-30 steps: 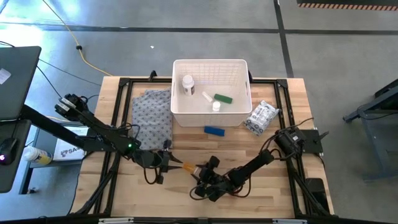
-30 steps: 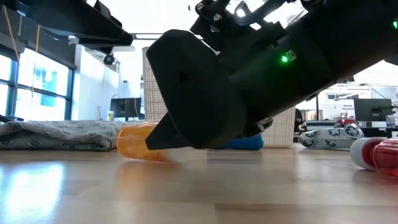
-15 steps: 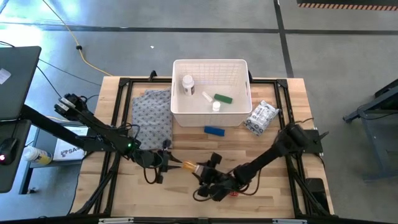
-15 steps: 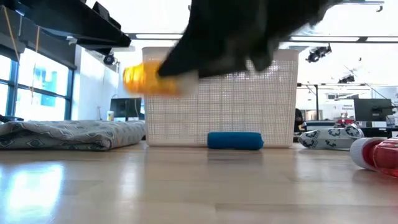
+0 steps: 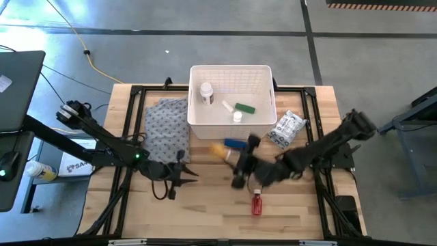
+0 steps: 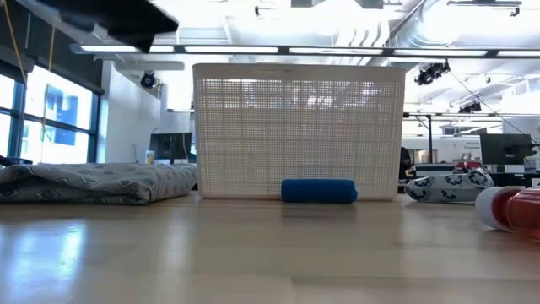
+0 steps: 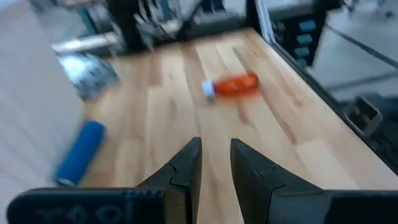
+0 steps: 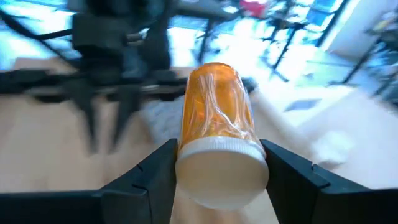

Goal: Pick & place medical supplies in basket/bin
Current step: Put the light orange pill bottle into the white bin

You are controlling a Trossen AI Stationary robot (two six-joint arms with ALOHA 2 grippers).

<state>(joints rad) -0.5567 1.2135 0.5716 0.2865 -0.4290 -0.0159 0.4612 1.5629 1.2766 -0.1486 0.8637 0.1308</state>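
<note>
The right end effector (image 5: 232, 154) holds an orange pill bottle (image 8: 216, 124) with a white cap, clamped across its cap between the two fingers (image 8: 152, 177) — in the high view the bottle (image 5: 218, 149) shows at centre frame, just below the white slotted basket (image 5: 268, 72) and beside the blue block (image 5: 235, 143). The bottle looks light, rigid and smooth, so it could slip or roll; the grip on the cap seems a sound place to hold it.

The left end effector (image 7: 214, 163) hangs empty over the table (image 5: 205, 212) at lower left of centre in the high view, its fingers only narrowly parted.

Inside the basket lie a white pill bottle (image 5: 206, 91), a green tube (image 5: 245, 108) and a small white vial (image 5: 236, 117). Still outside: the blue block, touching or nearly touching the basket's front wall in the low view (image 6: 319, 191); the crinkly white-clear packet (image 5: 286, 129) to the basket's right — soft, best pinched at an edge; and the red white-capped bottle (image 5: 257, 203) lying on its side at lower centre, likely to roll. A grey patterned cloth (image 5: 166, 128) lies left of the basket.
</note>
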